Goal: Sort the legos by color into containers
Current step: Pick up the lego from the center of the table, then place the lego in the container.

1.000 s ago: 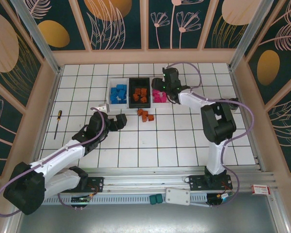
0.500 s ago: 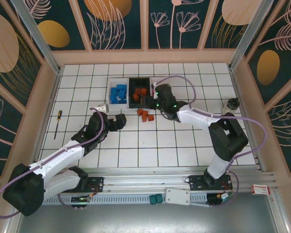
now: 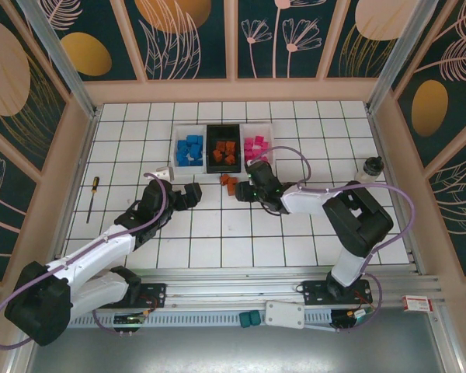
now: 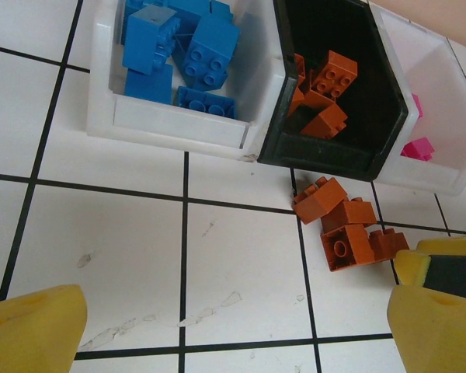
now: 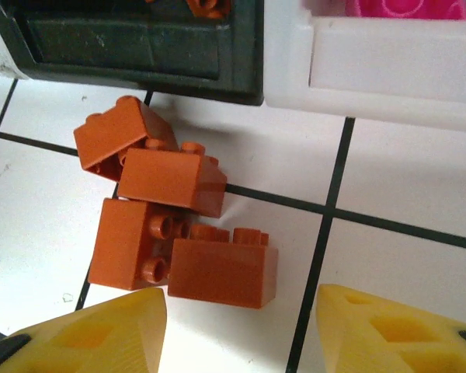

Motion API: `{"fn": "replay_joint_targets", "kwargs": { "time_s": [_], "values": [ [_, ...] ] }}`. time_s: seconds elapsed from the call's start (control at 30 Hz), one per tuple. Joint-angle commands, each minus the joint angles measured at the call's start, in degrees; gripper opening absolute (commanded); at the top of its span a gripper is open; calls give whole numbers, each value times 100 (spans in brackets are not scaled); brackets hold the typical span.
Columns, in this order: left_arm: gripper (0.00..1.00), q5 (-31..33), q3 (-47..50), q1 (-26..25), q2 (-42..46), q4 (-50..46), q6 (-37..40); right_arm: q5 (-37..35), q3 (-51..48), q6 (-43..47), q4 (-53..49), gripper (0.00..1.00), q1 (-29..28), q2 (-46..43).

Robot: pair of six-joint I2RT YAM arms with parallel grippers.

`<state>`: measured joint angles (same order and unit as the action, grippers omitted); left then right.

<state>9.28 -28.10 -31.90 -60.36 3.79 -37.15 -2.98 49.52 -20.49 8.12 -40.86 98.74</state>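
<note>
White tiled table [image 3: 217, 233], floral wall panels [image 3: 190, 35] all around. Four orange-brown legos [image 5: 179, 225] lie before the black bin [image 5: 132, 47] by the far edge. Left gripper [image 4: 233, 326] and right gripper [image 5: 241, 326] spread, empty.

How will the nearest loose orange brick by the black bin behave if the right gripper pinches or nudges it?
The nearest orange brick looks like rigid moulded plastic, so it should hold shape under the right gripper. Its glossy flat sides may slip slightly. It lies against neighbouring bricks, so a nudge would probably shift the pile rather than roll it.
</note>
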Motion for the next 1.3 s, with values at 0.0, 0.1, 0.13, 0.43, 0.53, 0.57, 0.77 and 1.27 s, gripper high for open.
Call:
{"fn": "replay_joint_targets", "kwargs": {
  "time_s": [0.0, 0.1, 0.13, 0.43, 0.53, 0.57, 0.77, 1.27],
  "values": [
    [99, 43, 33, -25, -1, -47, 67, 110, -64, -118, 416, 54, 80, 72],
    [99, 9, 25, -26, -53, -11, 41, 183, -190, -144, 638, 56, 139, 50],
    [99, 0, 23, -24, -70, -2, 41, 338, -212, -127, 690, 57, 132, 38],
    [99, 4, 15, -22, -187, 21, 23, 394, 11, -69, 523, 56, 205, 455],
    [99, -16, 2, -23, -211, 25, 23, 395, -76, -89, 548, 53, 249, 463],
    [99, -14, -3, -20, -217, 25, 8, 395, -131, -93, 571, 51, 280, 439],
    [99, -40, -79, -20, -305, 16, 47, 501, -582, -65, 808, 33, 463, -22],
    [99, -340, -3, -18, -572, 210, 0, 858, 1505, 243, 237, 28, 228, 482]
  ]
}}
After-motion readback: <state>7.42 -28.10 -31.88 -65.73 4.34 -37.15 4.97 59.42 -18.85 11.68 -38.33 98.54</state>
